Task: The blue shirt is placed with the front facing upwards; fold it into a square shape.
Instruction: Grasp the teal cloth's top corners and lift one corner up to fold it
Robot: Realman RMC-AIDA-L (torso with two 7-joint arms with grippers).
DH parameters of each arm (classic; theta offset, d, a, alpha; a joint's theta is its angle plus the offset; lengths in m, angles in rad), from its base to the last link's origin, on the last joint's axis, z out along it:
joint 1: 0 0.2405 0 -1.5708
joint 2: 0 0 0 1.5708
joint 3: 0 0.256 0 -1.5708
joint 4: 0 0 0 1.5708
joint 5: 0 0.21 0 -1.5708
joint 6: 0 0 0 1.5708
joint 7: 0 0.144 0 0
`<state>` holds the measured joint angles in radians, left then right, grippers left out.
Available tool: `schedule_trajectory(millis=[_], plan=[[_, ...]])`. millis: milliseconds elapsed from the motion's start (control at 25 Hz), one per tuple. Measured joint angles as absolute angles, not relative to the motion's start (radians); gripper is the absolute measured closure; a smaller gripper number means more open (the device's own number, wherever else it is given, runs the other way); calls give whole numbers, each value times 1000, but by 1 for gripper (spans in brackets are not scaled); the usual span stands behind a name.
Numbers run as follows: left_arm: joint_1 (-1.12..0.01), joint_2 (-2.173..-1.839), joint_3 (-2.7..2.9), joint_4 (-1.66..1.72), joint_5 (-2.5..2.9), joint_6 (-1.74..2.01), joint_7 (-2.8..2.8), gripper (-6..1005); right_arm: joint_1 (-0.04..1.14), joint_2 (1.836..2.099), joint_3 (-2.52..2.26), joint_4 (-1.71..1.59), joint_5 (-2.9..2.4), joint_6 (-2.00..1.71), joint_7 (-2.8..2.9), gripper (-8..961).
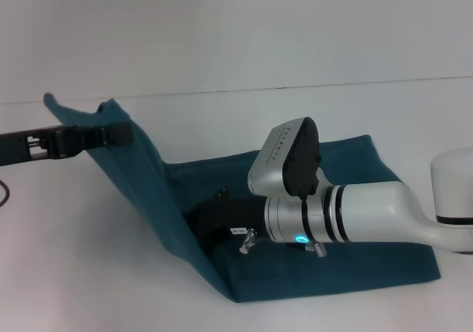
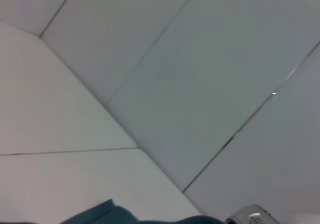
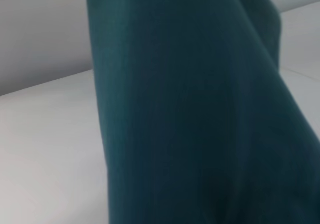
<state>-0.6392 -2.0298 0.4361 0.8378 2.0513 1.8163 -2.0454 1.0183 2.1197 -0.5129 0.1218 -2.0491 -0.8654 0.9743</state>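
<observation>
The blue shirt (image 1: 369, 191) lies on the white table, with no lettering showing. Its left part is lifted into a slanted flap (image 1: 140, 180). My left gripper (image 1: 123, 132) reaches in from the left and is shut on the flap's upper edge, holding it above the table. My right arm lies across the flat part of the shirt. My right gripper (image 1: 211, 222) is low on the cloth at the foot of the raised flap. The right wrist view is filled by the raised cloth (image 3: 190, 114). A strip of the shirt (image 2: 117, 215) shows in the left wrist view.
The white table (image 1: 74, 273) runs back to a pale wall (image 1: 222, 21). The right arm's grey wrist camera housing (image 1: 284, 154) stands above the shirt's middle and also shows in the left wrist view (image 2: 250, 216).
</observation>
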Motion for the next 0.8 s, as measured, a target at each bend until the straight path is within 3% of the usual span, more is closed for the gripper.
schedule_trajectory(millis=[800], plan=[[-672,-2034,473,802,1983,1847,-2028,979,924,2112,-411,123,-2043,-863,936,955]])
